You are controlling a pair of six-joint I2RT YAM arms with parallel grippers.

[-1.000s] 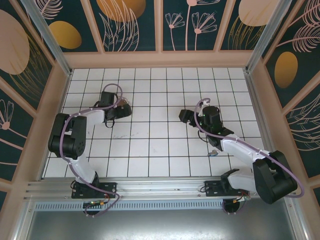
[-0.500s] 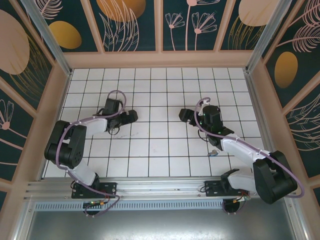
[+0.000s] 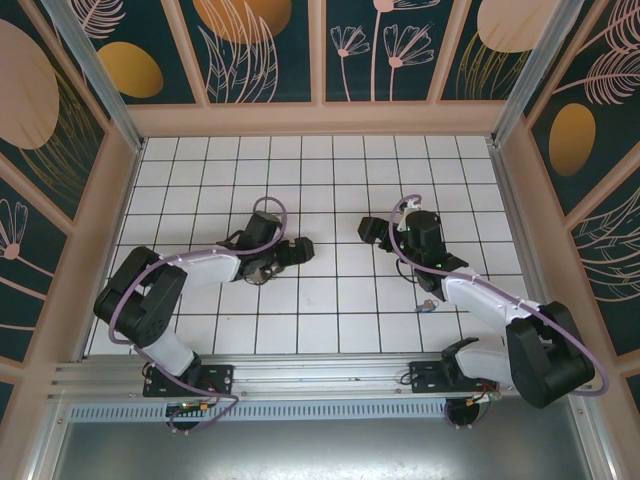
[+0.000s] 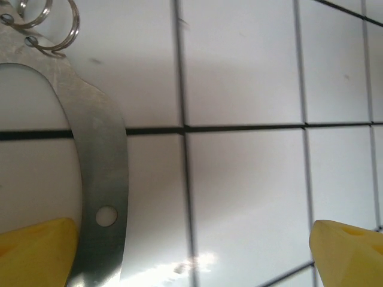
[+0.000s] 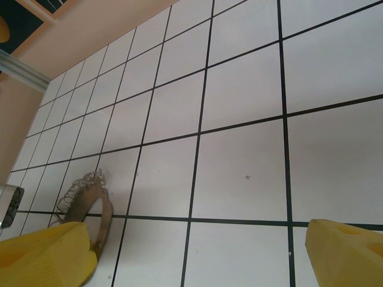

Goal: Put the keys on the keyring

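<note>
Yellow fingertips (image 4: 36,254) of my left pincer (image 4: 191,254) stand wide apart, with the white tiled table (image 4: 245,197) and part of the keyring between them. The keyring (image 4: 100,161) is a flat grey metal band curved into a loop. It lies on the tiles at the left of my left wrist view, and its band runs down past one fingertip; I cannot tell whether they touch. There is one round hole (image 4: 106,215) in the band just ahead of that fingertip. Two small wire rings (image 4: 57,27) are threaded through the band's far end, ahead of the pincer. From above, the left pincer is stretched toward the table's middle, and the keyring lies just under it on the near side. My right pincer (image 5: 197,254) has its fingertips wide apart too, nothing clamped, over bare tiles. In the right wrist view the keyring sits ahead of and beside one fingertip, at the lower left, brownish with wire coils on its far edge. The keys (image 3: 427,306) are a small dark cluster with a blue bit. They lie on the tiles behind the right pincer, close beside the right arm, well apart from the left pincer and the keyring.
</note>
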